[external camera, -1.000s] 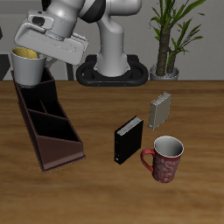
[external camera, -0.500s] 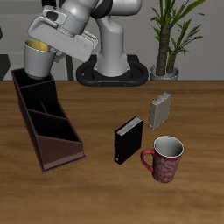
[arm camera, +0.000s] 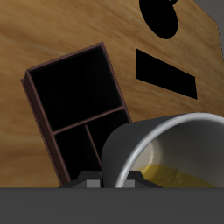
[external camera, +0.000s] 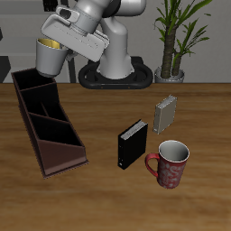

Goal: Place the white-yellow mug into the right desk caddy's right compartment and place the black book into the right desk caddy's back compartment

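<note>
**Mug in the air above the caddy's far end, book on the surface**

Wooden surface (external camera: 108, 198) carries everything. All positions below are relative to the right desk caddy (external camera: 50, 126), the long dark-brown divided box running from the back of the surface toward the front edge.

- Franka arm (external camera: 95, 23): reaches over the back end of the caddy, with its base behind the caddy, farther along the back of the surface.
- Caddy interior: in the wrist view the caddy (arm camera: 74, 109) shows one large open section plus smaller divided sections, all dark inside. I can't tell from here which one is the right compartment.
- Black book (external camera: 132, 144): standing on the surface, well apart from the caddy, level with its front half.
- Red patterned mug (external camera: 169, 163): beyond the black book from the caddy, upright, nearer the front edge.
- Grey book (external camera: 165, 115): farther back than the red mug, well apart from the caddy.
- White-yellow mug (external camera: 50, 56): held off the surface, above the caddy's back end, tilted, clear of the walls. The wrist view shows its yellow inside (arm camera: 175, 171).
- Gripper (external camera: 56, 34): clamped on the white-yellow mug at its rim.
</note>
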Motion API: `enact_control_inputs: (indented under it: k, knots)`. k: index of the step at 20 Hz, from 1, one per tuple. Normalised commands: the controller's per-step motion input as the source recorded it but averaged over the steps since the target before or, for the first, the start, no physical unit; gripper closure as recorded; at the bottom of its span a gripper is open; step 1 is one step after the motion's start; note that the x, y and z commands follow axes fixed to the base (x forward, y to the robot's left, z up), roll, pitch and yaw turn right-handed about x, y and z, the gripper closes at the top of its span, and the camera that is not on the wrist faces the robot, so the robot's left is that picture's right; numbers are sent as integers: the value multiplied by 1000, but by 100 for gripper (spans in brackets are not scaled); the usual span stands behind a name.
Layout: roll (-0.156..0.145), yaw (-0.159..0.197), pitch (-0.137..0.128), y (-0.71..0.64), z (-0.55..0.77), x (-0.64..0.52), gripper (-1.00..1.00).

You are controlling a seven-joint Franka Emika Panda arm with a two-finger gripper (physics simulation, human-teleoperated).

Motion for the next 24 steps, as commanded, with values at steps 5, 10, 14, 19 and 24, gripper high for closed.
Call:
enact_control_inputs:
  k: [5,10,14,19,24]
  knots:
    - [-23,-35,-35,25,-54,-324,100]
    - [-24,-48,-15,-7,-140,-279,100]
    - [2,-95,10,23,-127,-228,100]
    - [28,-67,39,-41,-94,-173,100]
    - [66,-99,65,-60,24,-155,100]
